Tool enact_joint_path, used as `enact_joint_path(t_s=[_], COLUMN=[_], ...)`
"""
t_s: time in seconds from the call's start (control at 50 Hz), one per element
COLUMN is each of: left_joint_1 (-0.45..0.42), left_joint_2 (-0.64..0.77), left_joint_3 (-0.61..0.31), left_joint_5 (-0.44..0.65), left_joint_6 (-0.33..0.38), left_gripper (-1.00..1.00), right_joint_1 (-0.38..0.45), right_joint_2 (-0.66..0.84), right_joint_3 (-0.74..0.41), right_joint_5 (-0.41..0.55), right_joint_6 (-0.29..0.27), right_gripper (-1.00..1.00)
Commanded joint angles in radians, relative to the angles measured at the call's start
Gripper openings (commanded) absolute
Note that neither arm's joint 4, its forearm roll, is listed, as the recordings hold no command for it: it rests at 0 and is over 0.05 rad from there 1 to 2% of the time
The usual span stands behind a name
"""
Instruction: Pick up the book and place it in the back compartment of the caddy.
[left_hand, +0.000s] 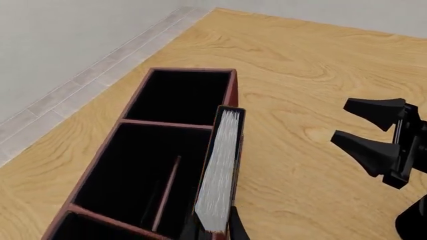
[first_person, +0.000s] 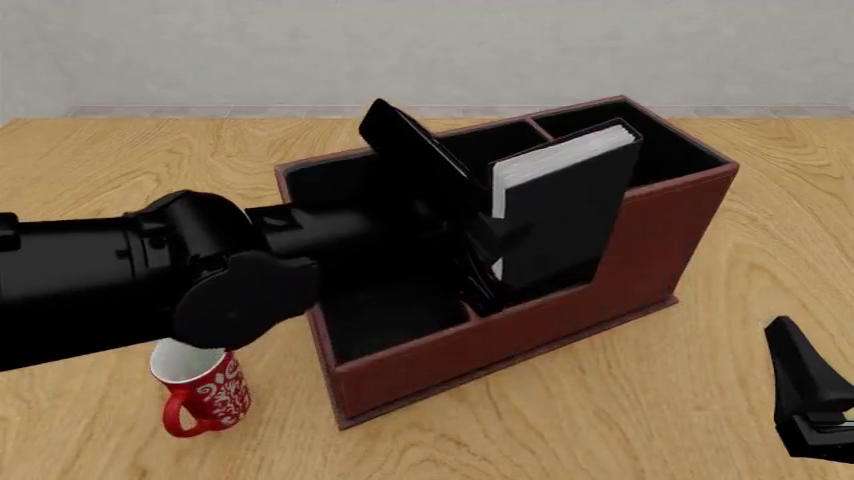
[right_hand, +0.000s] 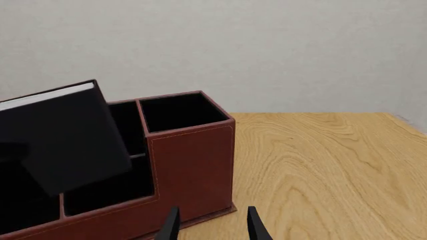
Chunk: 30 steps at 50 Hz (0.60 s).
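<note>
While pinched between the fingers of the left gripper (first_person: 483, 262), sits tilted over the caddy (first_person: 641, 250): the book (first_person: 567, 215), black cover facing the near side, white page edges (left_hand: 219, 175) turned up and toward the left arm. Hangs with its lower end down inside the cut-down middle section of the caddy, over the front compartment, upper end well above the rim; not possible to tell whether its bottom edge touches the pocket floor. Seen from the left wrist camera running along the caddy's long wall, with the end pocket (left_hand: 180, 95) past it and the taller-walled middle pocket (left_hand: 143, 170) beside it across the thin divider. Fills the left of the front view, reaching across the caddy: the black left arm (first_person: 147, 275). Stands on the wooden surface (first_person: 694, 390) just beside the caddy's near left corner, partly hidden under that arm: a red-and-white mug (first_person: 200, 392), upright, handle toward the near left. Hovers low near the front view's right edge, well apart from the caddy: the right gripper (right_hand: 210, 225), fingers spread and holding nothing, pointed at the caddy's tall end wall in its own wrist view. Also visible in the left wrist view out over bare wood: the same gripper (left_hand: 370, 131).
</note>
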Motion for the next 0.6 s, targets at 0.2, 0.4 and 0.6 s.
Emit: enact_joint_path(t_s=[0.2,0.4,0.6], left_joint_1=[0.053,0.07,0.094], left_joint_2=[-0.008,0.028,0.101], left_joint_3=[0.009,0.01,0.022], left_joint_5=[-0.014,-0.033,-0.092], left_joint_6=[0.021,-0.004,-0.013], left_gripper=[-1.0,-1.0,-1.0], right_joint_1=[0.0,0.0,0.0], right_joint_2=[0.0,0.0,0.0], right_joint_3=[0.0,0.0,0.0], right_joint_5=[0.0,0.0,0.0], right_joint_6=[0.0,0.0,0.0], right_gripper=[1.0,1.0,1.0])
